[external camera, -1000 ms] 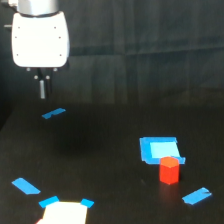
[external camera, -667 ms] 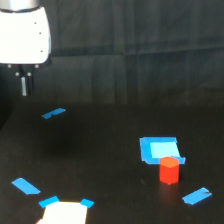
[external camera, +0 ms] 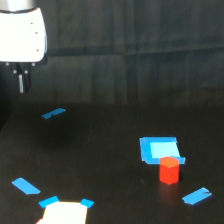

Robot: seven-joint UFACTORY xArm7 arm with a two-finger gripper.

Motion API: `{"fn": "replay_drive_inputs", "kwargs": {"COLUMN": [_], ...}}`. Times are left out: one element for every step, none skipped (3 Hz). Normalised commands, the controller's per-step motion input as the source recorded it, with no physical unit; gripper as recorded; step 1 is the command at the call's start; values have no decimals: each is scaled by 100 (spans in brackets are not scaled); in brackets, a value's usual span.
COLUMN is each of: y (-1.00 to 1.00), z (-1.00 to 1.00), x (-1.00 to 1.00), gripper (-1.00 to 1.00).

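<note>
1. Your gripper [external camera: 21,82] hangs at the upper left of the exterior view, above the bench [external camera: 110,130] near its far left corner. A thin silver finger with a dark one beside it, and small bolts above, show below the white arm housing [external camera: 21,37].
2. Gripper state: the fingers read as a narrow pair with no gap you can make out, and nothing visible between them. You cannot tell from this view whether they are closed or merely edge-on. It touches nothing; it sits clear above the dark surface.
3. Nearest thing: a short blue tape strip [external camera: 53,113], just below and toward the exterior view's right of the gripper. Its long axis runs slightly uphill toward the right.
4. The red block [external camera: 169,170] stands upright well apart from the gripper, down and across toward the bench's near right part. It appears to rest at the near edge of a light blue square patch [external camera: 158,149]; whether it overlaps the patch or only touches its edge is unclear.
5. Other markers: a blue tape strip [external camera: 197,196] near the right of the block, another blue strip [external camera: 26,186] by the near left edge, and a white sheet [external camera: 64,212] with blue taped corners at the near edge, partly cut off by the frame.
</note>
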Motion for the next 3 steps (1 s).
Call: {"fn": "replay_drive_inputs", "kwargs": {"y": [-100,-100,96], "z": [-6,-30,78], "x": [-100,-100,66], "gripper": [-100,-100,-100]}}
